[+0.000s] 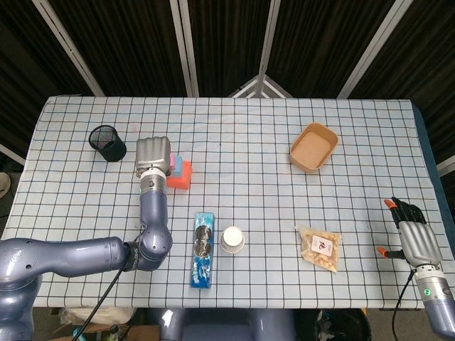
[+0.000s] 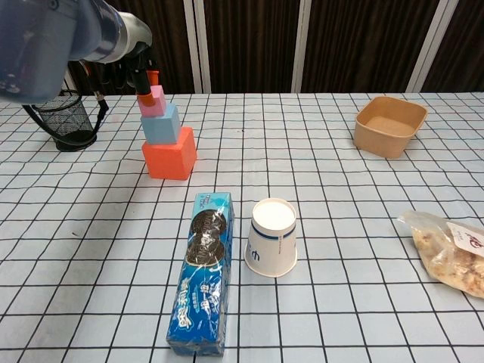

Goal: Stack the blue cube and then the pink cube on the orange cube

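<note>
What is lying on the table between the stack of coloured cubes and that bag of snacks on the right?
In the head view, a blue cookie pack and an upside-down paper cup lie between the cube stack and the snack bag, side by side.

From overhead, the left hand (image 1: 154,155) covers part of the pink cube (image 1: 173,159). Snack bag (image 2: 451,253): cut by the chest view's right edge. Right hand (image 1: 416,234): fingers spread open.

Cookie pack (image 2: 202,273) lies beside upturned paper cup (image 2: 272,237).

Matte cubes, looks like foam; glossy wrapper on the cookie pack (image 2: 203,276), and a black wire-mesh cup (image 2: 66,119).
</note>
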Controlling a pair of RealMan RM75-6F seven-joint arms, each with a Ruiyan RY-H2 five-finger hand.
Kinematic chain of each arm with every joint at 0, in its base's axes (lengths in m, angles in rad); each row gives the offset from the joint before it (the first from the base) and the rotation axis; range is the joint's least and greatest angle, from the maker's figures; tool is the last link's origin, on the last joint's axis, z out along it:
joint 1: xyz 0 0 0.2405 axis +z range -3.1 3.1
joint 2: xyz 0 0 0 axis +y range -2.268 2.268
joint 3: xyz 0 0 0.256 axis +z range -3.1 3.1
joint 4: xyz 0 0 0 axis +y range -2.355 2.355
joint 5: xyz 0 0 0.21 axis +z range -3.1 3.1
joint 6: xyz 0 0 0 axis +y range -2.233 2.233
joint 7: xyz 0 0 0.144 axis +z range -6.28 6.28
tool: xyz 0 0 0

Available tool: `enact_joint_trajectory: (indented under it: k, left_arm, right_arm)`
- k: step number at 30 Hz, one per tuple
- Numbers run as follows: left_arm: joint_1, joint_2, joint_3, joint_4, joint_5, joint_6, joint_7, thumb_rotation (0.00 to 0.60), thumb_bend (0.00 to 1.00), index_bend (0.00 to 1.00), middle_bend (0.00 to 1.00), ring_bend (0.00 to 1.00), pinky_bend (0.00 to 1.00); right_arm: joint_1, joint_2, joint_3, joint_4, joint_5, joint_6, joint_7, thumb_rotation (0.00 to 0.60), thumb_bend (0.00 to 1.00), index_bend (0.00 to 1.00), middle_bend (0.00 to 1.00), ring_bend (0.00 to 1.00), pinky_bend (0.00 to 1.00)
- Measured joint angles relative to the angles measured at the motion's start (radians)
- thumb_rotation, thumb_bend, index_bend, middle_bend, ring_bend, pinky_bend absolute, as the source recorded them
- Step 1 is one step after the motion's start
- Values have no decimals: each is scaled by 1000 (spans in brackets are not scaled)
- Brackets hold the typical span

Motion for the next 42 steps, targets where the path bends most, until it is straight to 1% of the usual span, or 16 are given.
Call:
enact_joint_trajectory:
  k: [13, 17, 21, 25, 37, 42]
  left_arm:
    - [0, -7, 0, 11, -4, -13, 8, 600, 436, 415, 862, 699, 722]
    - [0, -6, -1, 9, -3, -11, 10, 600, 437, 373, 862, 698, 722]
    - [0, -5, -1, 3, -2, -10, 11, 600, 434, 364, 862, 698, 722]
    - [1, -3, -2, -4, -1, -10, 11, 600, 411, 355, 862, 698, 722]
    - [-1, 2, -1, -19, -3, -3, 18, 600, 411, 358, 861, 698, 722]
    - [-2, 5, -1, -26, -1, 3, 19, 600, 410, 345, 860, 698, 722]
  right_arm:
    - [3, 3, 0, -3, 10, -14, -4, 600, 94, 0, 42, 34, 36]
    - [3, 3, 0, -5, 10, -14, -6, 600, 95, 0, 42, 34, 36]
    - [3, 4, 0, -6, 10, -13, -7, 600, 94, 0, 42, 34, 36]
    - [2, 5, 0, -8, 9, -11, -6, 600, 94, 0, 42, 32, 36]
    - [2, 9, -1, -14, 10, -12, -8, 600, 94, 0, 42, 24, 36]
    - [1, 10, 0, -16, 17, -16, -10, 600, 94, 0, 42, 24, 36]
